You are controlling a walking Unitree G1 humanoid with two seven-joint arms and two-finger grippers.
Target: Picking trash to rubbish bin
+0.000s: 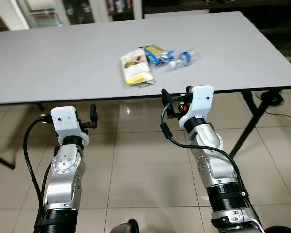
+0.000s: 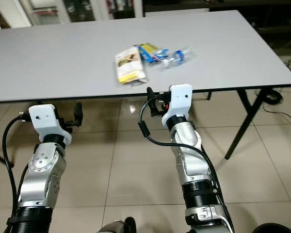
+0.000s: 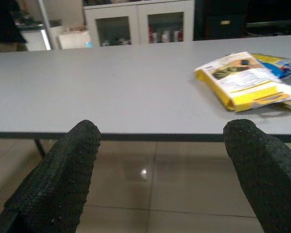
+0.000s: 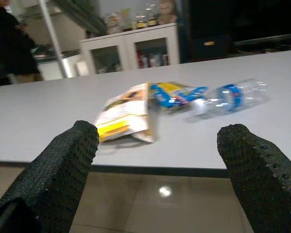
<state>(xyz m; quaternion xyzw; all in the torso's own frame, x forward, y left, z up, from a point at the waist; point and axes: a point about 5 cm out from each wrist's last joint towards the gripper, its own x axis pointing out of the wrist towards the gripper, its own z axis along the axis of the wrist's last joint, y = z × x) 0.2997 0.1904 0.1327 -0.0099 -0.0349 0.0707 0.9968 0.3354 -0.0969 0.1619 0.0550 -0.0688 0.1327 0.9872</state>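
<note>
Three pieces of trash lie together on the grey table (image 1: 58, 58), close to its near edge. They are a yellow and white snack packet (image 1: 136, 68), a blue and yellow wrapper (image 1: 156, 54) and a clear plastic bottle with a blue label (image 1: 186, 57). My right gripper (image 1: 176, 95) hangs open just short of the table edge, in front of the packet, with nothing between its fingers. The left gripper (image 3: 162, 138) is also open and empty. It sits lower and further left, short of the table edge, and the packet (image 3: 242, 80) lies off to its right.
Black table legs (image 1: 247, 126) slant down to the tiled floor (image 1: 136, 165) on the right. White cabinets (image 3: 140, 22) stand behind the table. A person in dark clothes (image 4: 9, 46) stands at the far back.
</note>
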